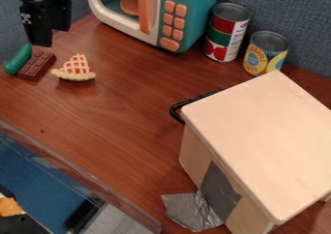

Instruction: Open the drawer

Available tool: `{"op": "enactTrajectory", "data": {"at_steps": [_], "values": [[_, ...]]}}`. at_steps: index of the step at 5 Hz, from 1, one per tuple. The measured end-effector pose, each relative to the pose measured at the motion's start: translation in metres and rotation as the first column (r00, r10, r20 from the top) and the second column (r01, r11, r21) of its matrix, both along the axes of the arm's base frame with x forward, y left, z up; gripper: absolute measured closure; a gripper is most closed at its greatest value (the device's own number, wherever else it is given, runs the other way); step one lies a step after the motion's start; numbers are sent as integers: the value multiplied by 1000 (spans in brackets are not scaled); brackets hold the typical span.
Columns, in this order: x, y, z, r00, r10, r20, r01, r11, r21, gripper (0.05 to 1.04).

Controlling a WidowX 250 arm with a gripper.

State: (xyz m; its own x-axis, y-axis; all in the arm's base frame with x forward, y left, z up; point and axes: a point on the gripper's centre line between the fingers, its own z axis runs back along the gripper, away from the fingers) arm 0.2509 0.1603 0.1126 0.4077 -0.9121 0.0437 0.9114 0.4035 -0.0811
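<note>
- One black tool (pixel 42 38) in the upper left, folks, hanging down at the far end of the table (pixel 116 126), and whether it's spread or pressed together, I can't tell from here!
- And over on the right, there's the big one: the pale wooden drawer unit (pixel 259 136), standing at an angle, its broad flat top up towards us.
- Its black handle (pixel 174 113) pokes out on the far left side, well apart from the tool; the drawer's front is turned away, so how far open it sits, I can't tell.
- Down the near side of the unit runs a dark grey patch, and just beside it crumpled silver tape (pixel 188 211) spreads out to the left.
- Up at the back, a teal and white toy microwave (pixel 200 10) with an orange door handle (pixel 148 10), orange buttons, and an orange disc (pixel 129 5) inside!
- To its right, two cans upright: a red and green one (pixel 226 35), then a shorter one with a yellow label (pixel 263 54), right near the unit's back corner.
- Left side now, close below the tool in this view: a green toy piece (pixel 18 60) right up beside a brown chocolate bar (pixel 37 65), and a lattice-topped pie slice (pixel 75 69) just to the right.
- Along the lower left, a clear plastic edge (pixel 84 177) cuts across on a slant.
</note>
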Motion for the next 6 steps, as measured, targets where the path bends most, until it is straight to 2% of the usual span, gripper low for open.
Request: {"op": "enactTrajectory", "data": {"at_steps": [1,3,5,6], "values": [[-1,-3,-11,1000,15,-27,-15,1000,-24,83],[14,-51,-29,983,180,-34,-182,981,-71,83],[32,-111,-33,966,257,17,-253,959,-127,83],[41,-140,-35,956,289,50,-281,952,-120,83]]}}
